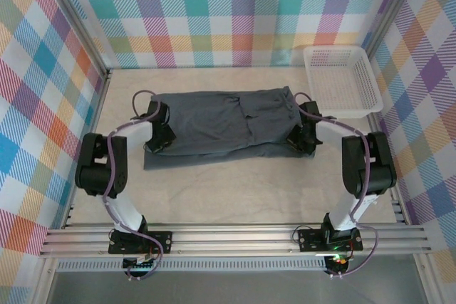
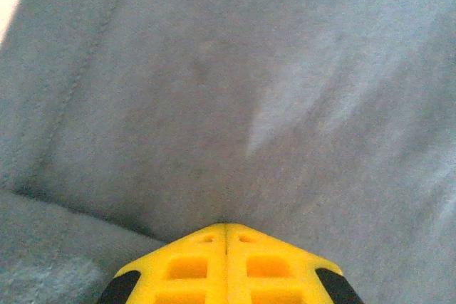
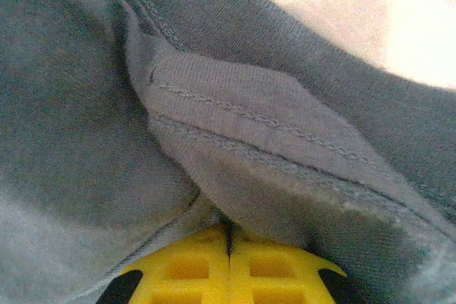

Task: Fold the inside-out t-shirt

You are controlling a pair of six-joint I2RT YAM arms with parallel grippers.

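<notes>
Top external: t-shirt ends hidden under wrists; left claw and right claw (fingers together) pinch it; open bench nearer.

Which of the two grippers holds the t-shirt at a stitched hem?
The right gripper: it pinches a double-stitched hem of the t-shirt. The left gripper is shut on plain fabric.

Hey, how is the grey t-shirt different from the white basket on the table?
The t-shirt is dark grey soft fabric lying flat; the basket is white rigid plastic mesh with raised walls. The t-shirt lies mid-table and is the wider of the two; the basket sits in the far right corner. The left gripper and right gripper are shut on the t-shirt's ends; the basket is untouched. Both rest on the table.
</notes>
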